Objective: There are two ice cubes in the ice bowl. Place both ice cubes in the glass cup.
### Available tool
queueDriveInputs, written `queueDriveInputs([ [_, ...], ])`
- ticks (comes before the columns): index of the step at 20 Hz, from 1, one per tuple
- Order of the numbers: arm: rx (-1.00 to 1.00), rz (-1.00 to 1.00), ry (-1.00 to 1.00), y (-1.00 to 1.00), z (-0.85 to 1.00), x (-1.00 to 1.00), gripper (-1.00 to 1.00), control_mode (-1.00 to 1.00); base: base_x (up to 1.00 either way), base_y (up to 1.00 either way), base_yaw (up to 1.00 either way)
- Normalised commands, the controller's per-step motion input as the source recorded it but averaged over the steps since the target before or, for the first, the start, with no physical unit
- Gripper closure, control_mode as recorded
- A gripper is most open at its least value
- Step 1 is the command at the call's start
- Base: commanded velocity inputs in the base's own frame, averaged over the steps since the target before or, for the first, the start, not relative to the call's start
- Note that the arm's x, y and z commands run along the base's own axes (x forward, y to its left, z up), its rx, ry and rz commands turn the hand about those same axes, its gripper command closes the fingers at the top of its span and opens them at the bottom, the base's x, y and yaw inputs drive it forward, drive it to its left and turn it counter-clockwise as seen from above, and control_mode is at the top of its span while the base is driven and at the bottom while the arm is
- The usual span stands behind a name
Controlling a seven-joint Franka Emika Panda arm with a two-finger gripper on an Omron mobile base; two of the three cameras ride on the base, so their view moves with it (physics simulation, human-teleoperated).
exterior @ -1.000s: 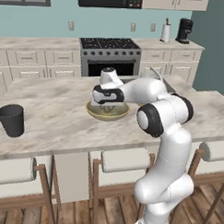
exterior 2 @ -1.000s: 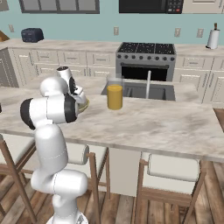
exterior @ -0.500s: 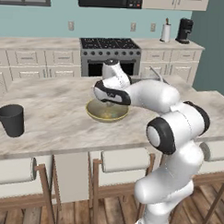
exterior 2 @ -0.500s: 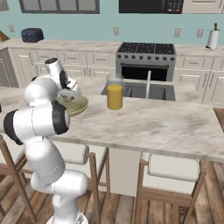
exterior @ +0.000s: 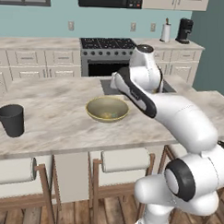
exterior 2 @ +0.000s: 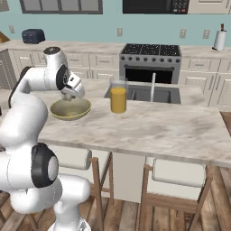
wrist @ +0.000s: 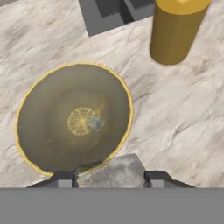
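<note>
Compared with one second ago, the arm has changed its posture and the tool [exterior 2: 71, 93] has come up out of the ice bowl [exterior: 91, 112]; before it was low inside the bowl, and now it hangs just above the far right part of the rim. The bowl itself has not moved on the counter [exterior: 54, 104]. In the hand view a pale, half-transparent lump, the held ice cube [wrist: 118, 168], fills the gap between the two finger tips, so the tool seems to be closed on it, although the lump is hard to make out and this is a judgement. The other ice cube [wrist: 94, 124] lies near the middle of the bowl, beside the round pattern on the bottom. The dark cup [exterior: 10, 120] stands at the left end of the counter, well apart from the bowl, upright, and nothing can be seen in it from here. The glass of orange liquid [exterior 2: 118, 99] stands to the right of the bowl, near the sink. This means that the first pick is probably done and the carrying step begins: the arm needs to travel right over the counter to the glass. The cube is small and slippery, so it could slip out on the way.
</note>
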Motion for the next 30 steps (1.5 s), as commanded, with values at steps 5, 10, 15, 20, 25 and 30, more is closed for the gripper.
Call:
queueDriveInputs([
  [5,0.03,-0.07,0.07,-0.18,0.87,-0.94,1.0,-1.0,0.0,0.0,0.0],
  [10,-0.03,0.0,0.07,-0.04,0.11,-0.87,1.0,-1.0,0.0,0.0,0.0],
  [15,0.0,0.0,0.0,-0.02,0.0,-0.35,1.0,-1.0,0.0,0.0,0.0],
  [20,0.0,0.0,0.0,0.0,0.0,-0.16,1.0,-1.0,0.0,0.0,0.0],
  [25,0.0,0.0,0.01,0.11,-0.02,-0.63,1.0,-1.0,0.0,0.0,0.0],
  [30,-0.02,-0.06,0.01,0.75,0.0,-0.12,1.0,-1.0,0.0,0.0,0.0],
])
